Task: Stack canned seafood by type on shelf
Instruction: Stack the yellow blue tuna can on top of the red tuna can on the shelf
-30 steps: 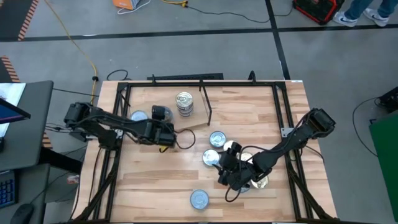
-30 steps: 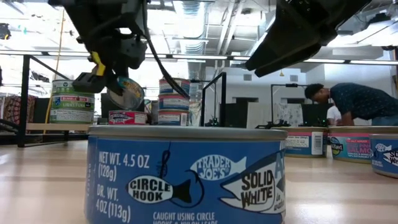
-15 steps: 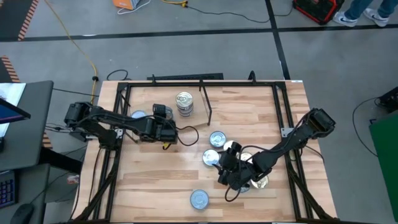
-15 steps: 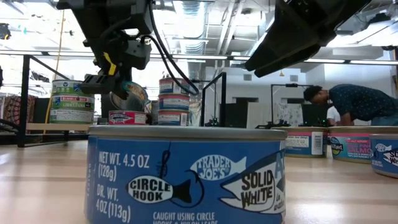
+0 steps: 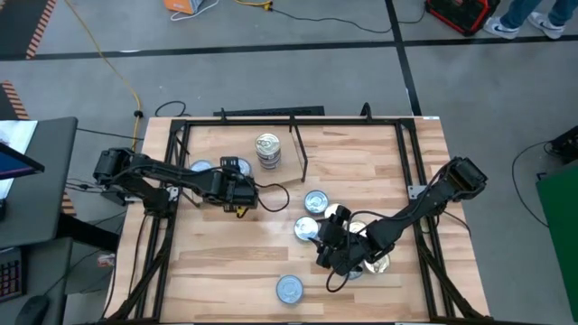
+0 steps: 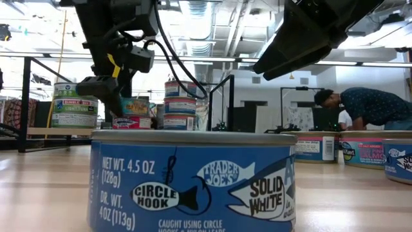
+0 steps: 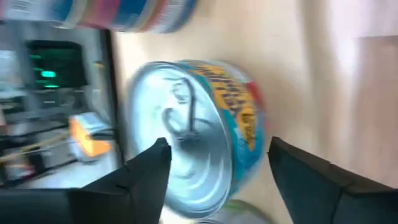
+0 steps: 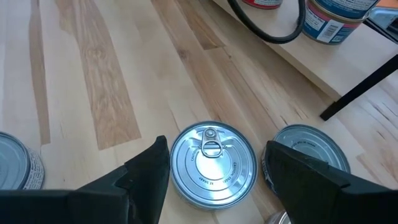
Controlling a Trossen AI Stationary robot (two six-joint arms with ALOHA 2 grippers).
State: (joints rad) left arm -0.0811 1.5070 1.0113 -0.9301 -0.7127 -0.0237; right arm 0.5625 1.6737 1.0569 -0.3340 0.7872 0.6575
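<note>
A tin with a silver pull-tab lid and a teal-and-yellow label [image 7: 199, 137] stands upright on a red-labelled tin [image 6: 132, 122] on the plywood shelf [image 5: 212, 144] at the far left. My left gripper [image 5: 235, 178] is open, its fingers to either side of that top tin [image 6: 134, 106]. Beside it stand a stack of tins [image 5: 267, 151] and another tin [image 5: 201, 169]. My right gripper [image 5: 327, 226] hangs open above two silver-lidded tins [image 8: 213, 163] [image 8: 305, 155] on the tabletop, touching neither.
A blue-labelled tin [image 5: 289, 289] stands near the table's front edge, and more tins [image 5: 375, 262] lie under the right arm. Black rod uprights [image 5: 298, 149] rise at the shelf's edge, and a black frame [image 5: 172, 226] borders the table. A person [image 6: 364, 106] bends over in the room behind.
My left gripper has rolled its wrist and opened. The teal-and-yellow tin, held tilted with its underside facing the near edge a second ago, now stands level on the red-labelled tin. My right arm has kept still.
</note>
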